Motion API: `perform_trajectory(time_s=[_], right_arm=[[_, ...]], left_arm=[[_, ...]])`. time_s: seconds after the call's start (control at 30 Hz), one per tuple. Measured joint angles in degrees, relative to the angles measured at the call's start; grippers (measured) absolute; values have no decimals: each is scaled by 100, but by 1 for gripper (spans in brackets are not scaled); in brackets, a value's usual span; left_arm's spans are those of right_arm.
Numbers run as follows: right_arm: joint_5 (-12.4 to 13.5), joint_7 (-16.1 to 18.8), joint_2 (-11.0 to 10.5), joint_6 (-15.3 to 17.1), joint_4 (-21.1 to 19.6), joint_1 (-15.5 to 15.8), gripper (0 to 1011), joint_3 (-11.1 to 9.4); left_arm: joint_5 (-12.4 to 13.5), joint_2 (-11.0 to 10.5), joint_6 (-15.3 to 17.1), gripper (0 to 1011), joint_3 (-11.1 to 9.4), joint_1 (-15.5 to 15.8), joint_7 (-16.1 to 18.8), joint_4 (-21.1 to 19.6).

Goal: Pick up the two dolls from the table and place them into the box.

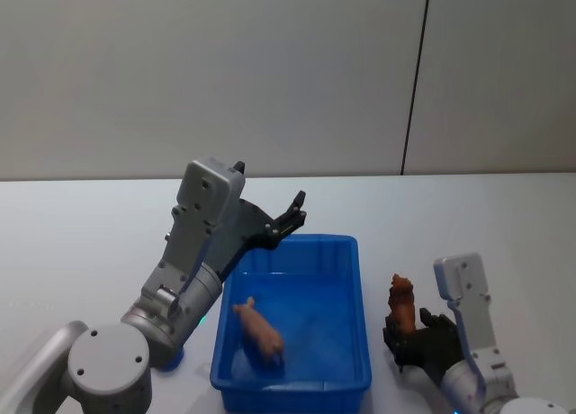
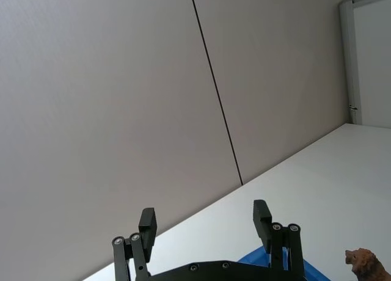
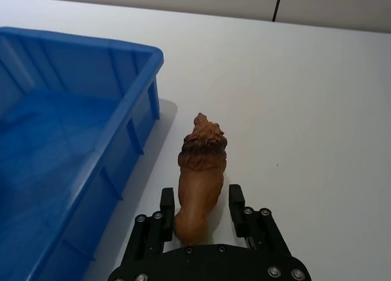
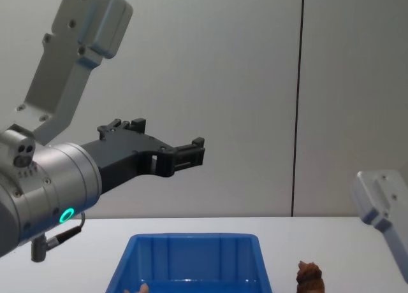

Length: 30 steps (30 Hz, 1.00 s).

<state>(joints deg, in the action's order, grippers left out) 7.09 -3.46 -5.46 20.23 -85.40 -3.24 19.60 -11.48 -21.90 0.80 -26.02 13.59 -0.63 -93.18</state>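
Observation:
The pale pink pig-like doll (image 1: 259, 331) lies inside the blue box (image 1: 360, 342), near its front. The reddish-brown furry doll (image 1: 401, 304) is on the box's right side, resting on the white table (image 1: 504, 225). My right gripper (image 3: 201, 204) is closing on its hindquarters, its head pointing away from the wrist. The same doll (image 4: 310, 277) shows low in the chest view. My left gripper (image 1: 292, 218) is held open and empty in the air above the box's far left corner, and its fingers (image 2: 263, 217) point toward the wall.
The box's near wall (image 3: 131, 110) stands a short way left of the brown doll. The grey wall (image 1: 288, 72) with a dark vertical seam rises behind the table. White tabletop stretches to the right and far side of the box.

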Motion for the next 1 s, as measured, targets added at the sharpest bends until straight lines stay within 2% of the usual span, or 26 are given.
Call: perform_trajectory(time_s=[0.03, 0.1, 0.13, 0.23, 0.27, 0.33, 0.57, 0.77, 1.0], right_arm=[[0, 0, 0, 0, 0, 0, 537, 0], [-5, -33, 27, 91, 27, -25, 503, 1], [-7, -52, 41, 142, 43, -40, 443, 1], [-16, -82, 71, 222, 65, -67, 375, 0], [-22, -88, 75, 236, 67, -72, 325, -1], [-46, -98, 87, 249, 68, -83, 304, -2], [-164, -106, 98, 189, 5, -91, 304, 3], [-346, -75, 85, 2, -132, -86, 304, 13], [-567, 184, 37, -334, -319, -85, 304, 19]], left_arm=[[0, 0, 0, 1001, 0, 0, 0, 0], [0, 0, 0, 1001, 0, 0, 0, 0], [0, 0, 0, 1001, 0, 0, 0, 0], [0, 0, 0, 1001, 0, 0, 0, 0], [0, 0, 0, 1001, 0, 0, 0, 0], [0, 0, 0, 1001, 0, 0, 0, 0], [0, 0, 0, 1001, 0, 0, 0, 0], [0, 0, 0, 1001, 0, 0, 0, 0], [0, 1, 0, 1001, 0, 0, 0, 0]])
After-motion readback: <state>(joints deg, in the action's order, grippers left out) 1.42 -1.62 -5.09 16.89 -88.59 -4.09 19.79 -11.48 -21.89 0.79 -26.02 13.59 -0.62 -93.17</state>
